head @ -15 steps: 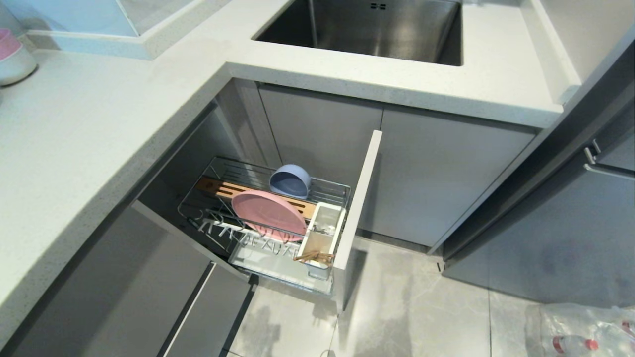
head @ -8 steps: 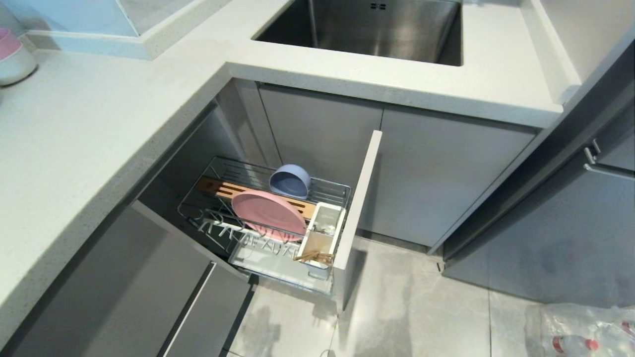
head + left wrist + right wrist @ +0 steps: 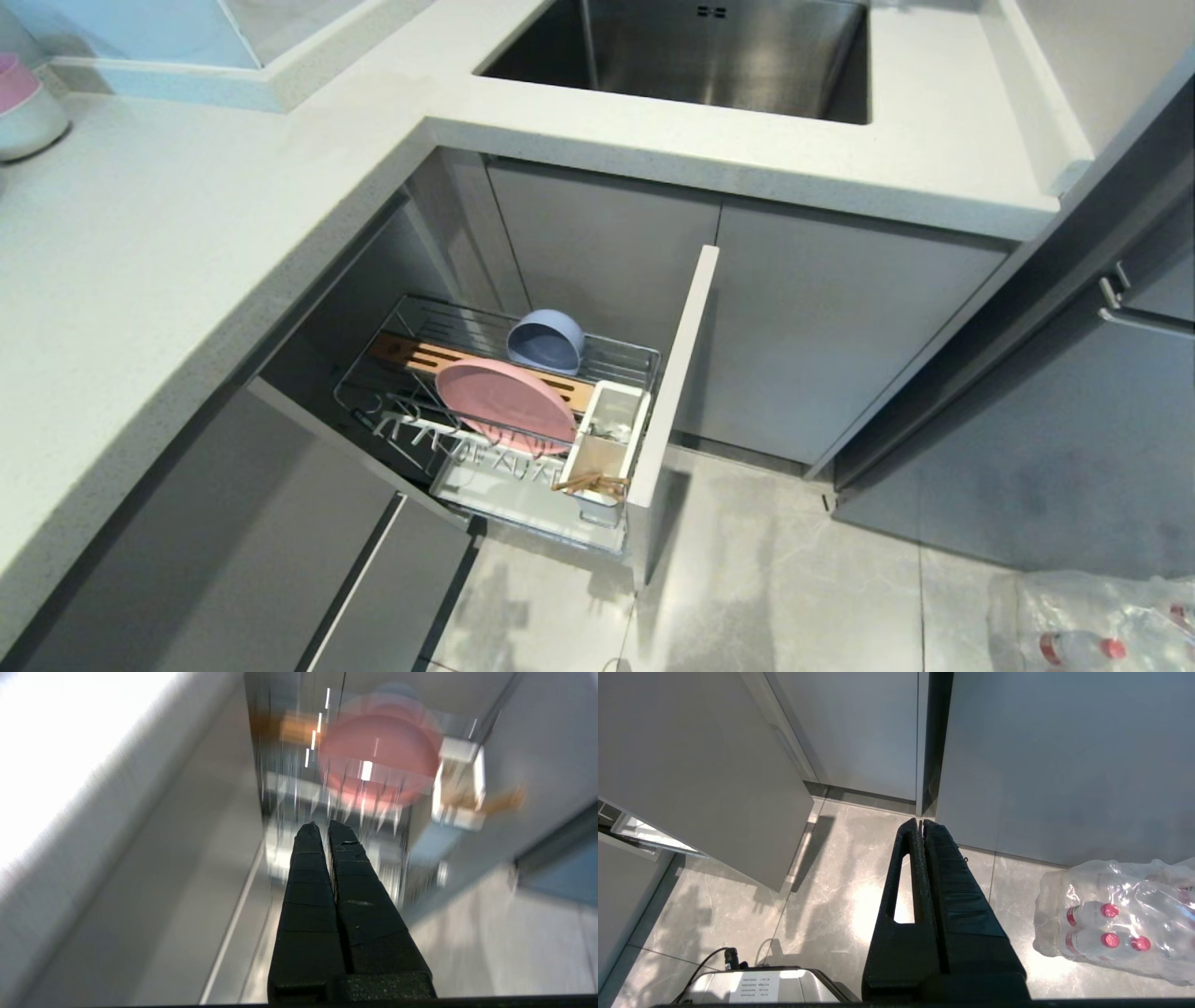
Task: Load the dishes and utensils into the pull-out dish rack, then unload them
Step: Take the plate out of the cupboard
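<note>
Pale speckled desk (image 3: 187,243) wraps around a corner of the kitchen, with a steel sink (image 3: 691,56) sunk into its far run and grey cabinet fronts below. Under the desk, the pull-out dish rack (image 3: 392,359) stands drawn out over the grey tiled floor (image 3: 775,579), its narrow grey front panel (image 3: 674,373) on the side away from the cabinet.

Inside the rack, the pink plate (image 3: 504,403) stands on edge in the wire slots, leaning against the slotted wooden strip (image 3: 425,355). The blue-lavender bowl (image 3: 546,342) sits tipped on its side just behind the plate, on the far side of the wooden strip. The white utensil caddy (image 3: 607,448) hangs at the rack's end, right beside the front panel; the wooden chopsticks (image 3: 590,483) lie across its near compartment, their tips poking out over the rim. Something greyish shows in the caddy's far compartment, but whether it is the spoon cannot be told.

Stacked pink-over-white bowls (image 3: 23,107) rest on the desk well away from the rack, at its far left end. A shrink-wrapped pack of water bottles (image 3: 1115,919) lies on the floor, well apart from the rack on the front panel's side.

Neither arm shows in the head view. The left tool (image 3: 323,826) has its fingers pressed together, holding nothing, and points toward the rack, with the plate (image 3: 378,756) blurred beyond its tips. The right tool (image 3: 920,822) is likewise pressed shut and empty, hanging over the floor near the bottle pack.
</note>
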You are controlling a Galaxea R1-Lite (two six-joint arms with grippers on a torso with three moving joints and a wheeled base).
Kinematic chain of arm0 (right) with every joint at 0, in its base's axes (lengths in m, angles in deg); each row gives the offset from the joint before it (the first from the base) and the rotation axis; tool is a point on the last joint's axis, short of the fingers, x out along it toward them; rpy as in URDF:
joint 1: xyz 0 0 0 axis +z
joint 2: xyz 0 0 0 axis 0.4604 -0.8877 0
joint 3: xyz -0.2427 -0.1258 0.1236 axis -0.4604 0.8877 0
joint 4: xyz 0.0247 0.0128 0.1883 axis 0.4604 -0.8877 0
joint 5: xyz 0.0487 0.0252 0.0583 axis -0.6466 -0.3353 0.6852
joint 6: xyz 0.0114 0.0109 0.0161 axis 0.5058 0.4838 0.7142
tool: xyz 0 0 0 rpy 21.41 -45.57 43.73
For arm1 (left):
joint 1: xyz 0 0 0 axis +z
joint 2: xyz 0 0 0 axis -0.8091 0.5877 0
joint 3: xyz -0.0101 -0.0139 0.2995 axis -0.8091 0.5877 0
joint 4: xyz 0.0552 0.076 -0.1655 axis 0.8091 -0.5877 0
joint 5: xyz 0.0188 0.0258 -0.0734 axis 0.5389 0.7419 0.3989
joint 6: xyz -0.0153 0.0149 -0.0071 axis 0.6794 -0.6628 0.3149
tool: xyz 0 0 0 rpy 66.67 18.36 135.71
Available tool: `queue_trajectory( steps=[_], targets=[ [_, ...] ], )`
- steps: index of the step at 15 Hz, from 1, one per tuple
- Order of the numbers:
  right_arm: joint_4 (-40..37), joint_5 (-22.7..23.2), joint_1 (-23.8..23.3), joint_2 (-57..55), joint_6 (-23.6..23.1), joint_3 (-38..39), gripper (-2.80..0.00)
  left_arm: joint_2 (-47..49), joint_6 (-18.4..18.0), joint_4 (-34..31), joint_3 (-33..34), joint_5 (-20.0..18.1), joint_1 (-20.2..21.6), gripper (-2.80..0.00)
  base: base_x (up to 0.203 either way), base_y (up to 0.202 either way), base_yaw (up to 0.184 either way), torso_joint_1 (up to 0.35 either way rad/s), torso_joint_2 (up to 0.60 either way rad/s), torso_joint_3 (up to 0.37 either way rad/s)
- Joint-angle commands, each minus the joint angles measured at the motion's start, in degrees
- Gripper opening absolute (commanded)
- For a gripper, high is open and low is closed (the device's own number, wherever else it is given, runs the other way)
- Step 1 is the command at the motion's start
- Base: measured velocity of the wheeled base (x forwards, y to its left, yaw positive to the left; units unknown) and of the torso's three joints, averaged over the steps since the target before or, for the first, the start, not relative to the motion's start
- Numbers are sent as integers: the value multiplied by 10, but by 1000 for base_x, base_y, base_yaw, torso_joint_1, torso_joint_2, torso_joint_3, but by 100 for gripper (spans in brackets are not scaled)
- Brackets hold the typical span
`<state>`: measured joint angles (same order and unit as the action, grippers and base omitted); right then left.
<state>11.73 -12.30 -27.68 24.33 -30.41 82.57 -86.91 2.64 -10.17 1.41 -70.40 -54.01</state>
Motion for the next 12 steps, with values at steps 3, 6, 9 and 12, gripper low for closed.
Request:
queue_trajectory(
  steps=[3, 6, 9, 12],
  targets=[
    [0, 0, 0, -1, 0, 0, -280, 3, 1, -13, -111, -31, 0, -280, 0, 0, 0, 0, 0, 0],
    [0, 0, 0, -1, 0, 0, -280, 29, -5, -93, -257, -75, 1, -280, 0, 0, 0, 0, 0, 0],
    [0, 0, 0, -1, 0, 0, -280, 145, -10, -118, -403, -94, 2, -280, 0, 0, 0, 0, 0, 0],
    [0, 0, 0, -1, 0, 0, -280, 279, 24, -105, -534, -101, 22, -280, 0, 0, 0, 0, 0, 0]
  ],
)
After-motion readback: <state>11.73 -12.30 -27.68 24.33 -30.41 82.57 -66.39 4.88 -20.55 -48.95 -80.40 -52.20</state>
